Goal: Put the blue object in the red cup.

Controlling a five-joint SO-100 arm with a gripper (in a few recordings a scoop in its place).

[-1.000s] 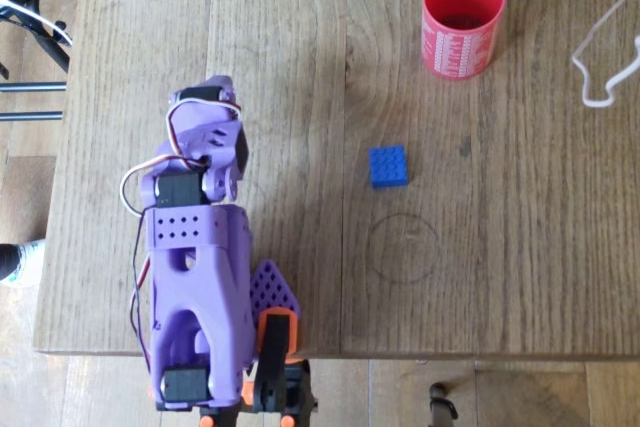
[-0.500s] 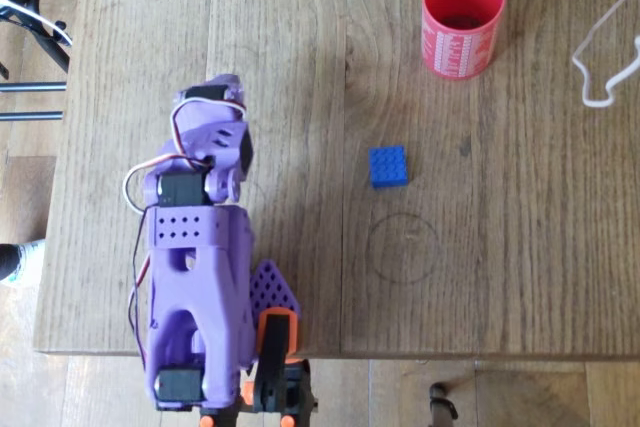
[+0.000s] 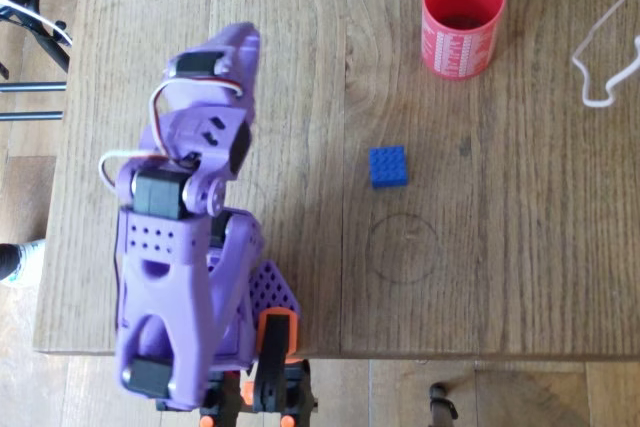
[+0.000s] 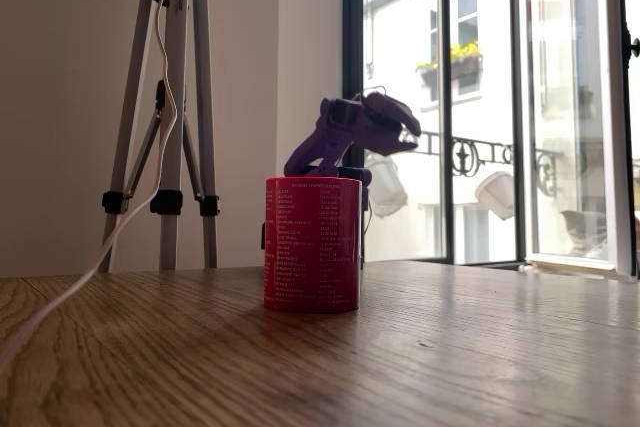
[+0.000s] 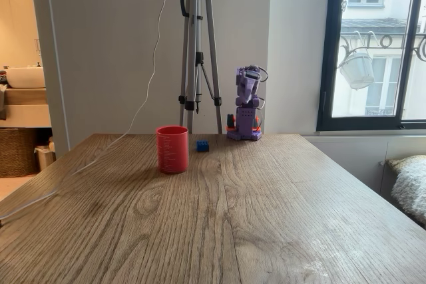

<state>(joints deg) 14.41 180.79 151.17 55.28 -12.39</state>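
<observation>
Purple arm is seen taking up the lower left of the overhead view, mounted at the bottom edge of the wooden table and reaching up toward the upper left, with the gripper at its top end above bare wood. The fingers are pressed together. The blue object is sitting flat on the table near the middle of the overhead view, studs up, well apart from the gripper and off to its right. The red cup is standing upright at the upper right of that view, well apart from the brick, dark inside, nothing that can be made out in it. A white cable is draped over the table's right edge. In a fixed view, the cup is shown close up in the centre with the arm raised behind it. In the other one, the brick is just to the right of the cup, with a tripod behind the table.
</observation>
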